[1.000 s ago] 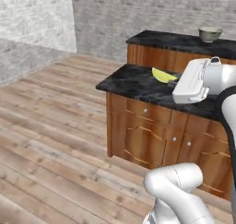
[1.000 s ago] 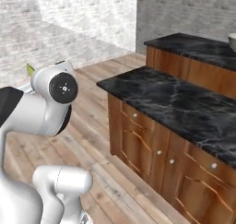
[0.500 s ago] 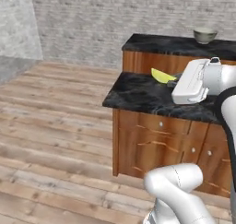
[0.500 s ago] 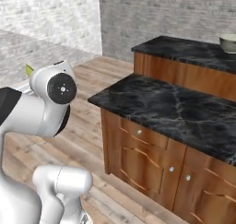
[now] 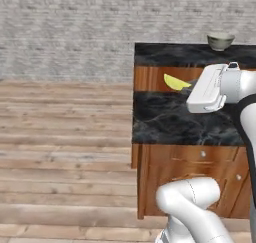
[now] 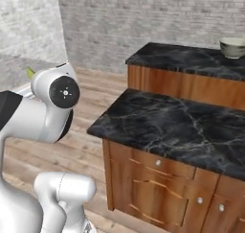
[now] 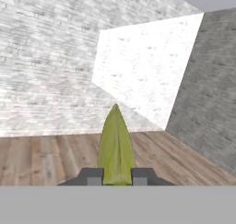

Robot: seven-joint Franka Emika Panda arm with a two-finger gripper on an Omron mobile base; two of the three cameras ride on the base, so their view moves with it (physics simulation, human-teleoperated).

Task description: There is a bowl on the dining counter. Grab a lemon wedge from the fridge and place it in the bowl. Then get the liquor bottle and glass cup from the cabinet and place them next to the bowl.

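lemon wedge (image 7: 115, 147) base hidden between pincer (image 7: 116, 176) fingertips

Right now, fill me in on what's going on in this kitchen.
The white arm is carrying a lemon wedge, its jaws shut on the wedge's base. In the left base view the wedge juts out from the hand over the dark marble counter. The bowl sits on the raised dining counter behind; the wedge is not in it yet.
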